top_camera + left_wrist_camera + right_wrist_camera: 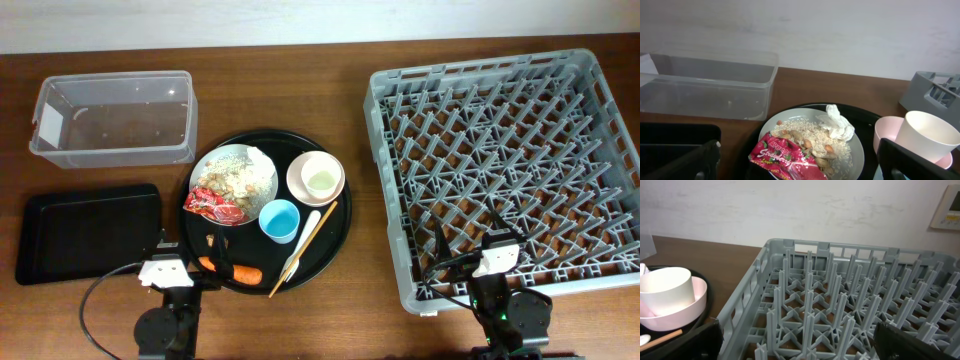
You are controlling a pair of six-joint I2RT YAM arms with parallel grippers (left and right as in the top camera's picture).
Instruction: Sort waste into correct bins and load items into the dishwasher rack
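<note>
A white plate (203, 168) holding rice scraps, a crumpled tissue (258, 158) and a red wrapper (213, 205) sits on the round black tray. Beside it stand a pink bowl (300, 183) with a cream cup (320, 180) inside, a blue cup (279, 221) and a slim utensil (305, 248). A carrot (243, 272) lies at the tray's front. My left gripper (185, 250) hovers open high over the front of the tray. Over the front edge of the grey rack (505, 170), my right gripper (497, 245) is open and empty.
The clear tub (115, 120) stands at the back left, and the shallow black tray (88, 232) lies in front of it, left of my left arm. The round black tray (345, 225) lies between the bins and the rack. The rack's pegs (840, 305) rise under my right gripper.
</note>
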